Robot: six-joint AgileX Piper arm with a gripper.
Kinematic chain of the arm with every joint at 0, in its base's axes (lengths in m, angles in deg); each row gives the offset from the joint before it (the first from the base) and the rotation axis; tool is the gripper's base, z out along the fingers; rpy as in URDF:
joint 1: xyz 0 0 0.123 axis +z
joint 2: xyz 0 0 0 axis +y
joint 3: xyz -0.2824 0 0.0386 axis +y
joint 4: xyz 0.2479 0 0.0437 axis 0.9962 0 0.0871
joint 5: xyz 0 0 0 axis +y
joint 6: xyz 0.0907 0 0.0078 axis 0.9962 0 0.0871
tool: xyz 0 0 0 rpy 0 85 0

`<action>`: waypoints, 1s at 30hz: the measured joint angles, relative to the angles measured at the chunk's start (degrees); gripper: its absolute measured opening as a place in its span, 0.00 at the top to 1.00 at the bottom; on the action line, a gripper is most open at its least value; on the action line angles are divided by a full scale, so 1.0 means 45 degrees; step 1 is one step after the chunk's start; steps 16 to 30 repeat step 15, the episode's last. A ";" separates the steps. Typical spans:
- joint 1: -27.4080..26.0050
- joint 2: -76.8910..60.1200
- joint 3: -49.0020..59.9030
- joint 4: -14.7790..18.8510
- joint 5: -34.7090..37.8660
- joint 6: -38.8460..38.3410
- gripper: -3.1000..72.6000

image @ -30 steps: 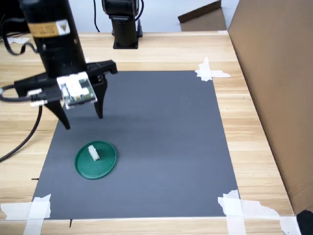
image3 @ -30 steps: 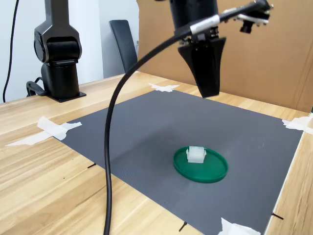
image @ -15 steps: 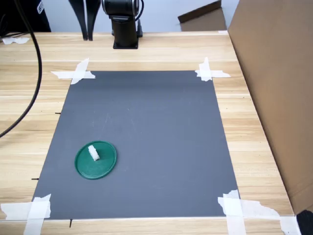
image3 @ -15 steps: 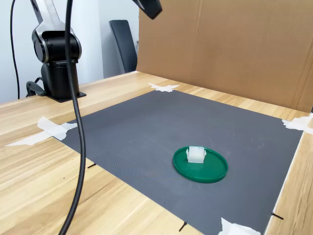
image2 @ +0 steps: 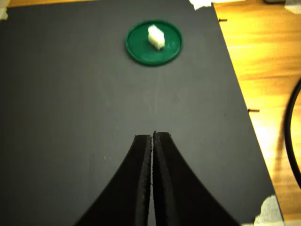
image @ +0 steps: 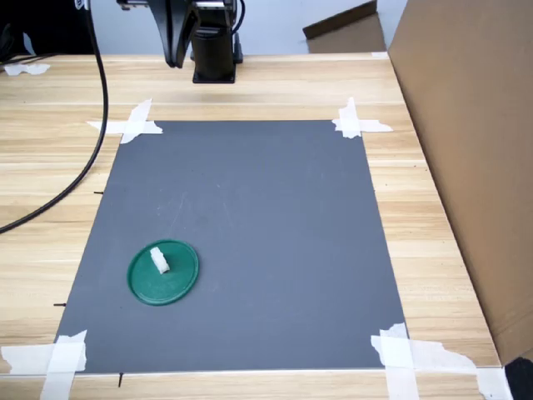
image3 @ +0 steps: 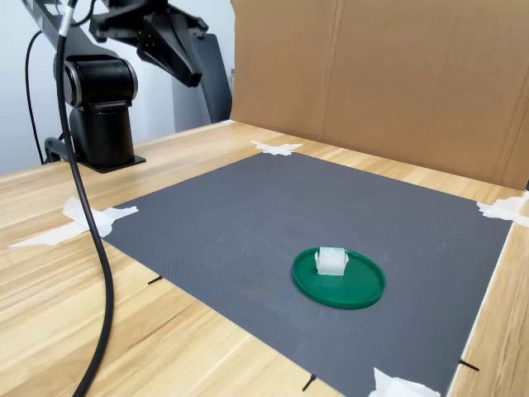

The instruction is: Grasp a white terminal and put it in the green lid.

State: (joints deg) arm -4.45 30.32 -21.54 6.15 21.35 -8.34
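Tiny white plastic terminal [image2: 155,36] sits inside flat round dark-green plastic lid [image2: 154,41]; end effector [image2: 153,137] pressed closed, empty, well apart; low risk: table knock could tip it

Your arm sits pulled back to the far side of the scene, high above the surface. In the first exterior view only the dark pincer [image: 174,33] shows at the top edge, left of centre, just in front of the arm's black base column [image: 213,42]. In the second exterior view your pincer [image3: 183,68] hangs at the upper left, tilted down toward the view's right, beside the base. In the wrist view your pincer [image2: 153,136] has its two black fingers [image2: 140,188] pressed together, only a hairline seam between them, holding nothing.
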 joint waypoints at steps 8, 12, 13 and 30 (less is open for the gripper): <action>0.0000 -0.3564 0.2218 -0.0268 0.1186 -0.0002 0.99; 0.0000 -0.5047 0.2303 -0.0268 0.1675 -0.0002 0.99; 0.0000 -0.5238 0.2316 -0.0268 0.1686 -0.0002 0.99; 0.0000 -0.5882 0.2601 -0.0268 0.1586 -0.0002 0.99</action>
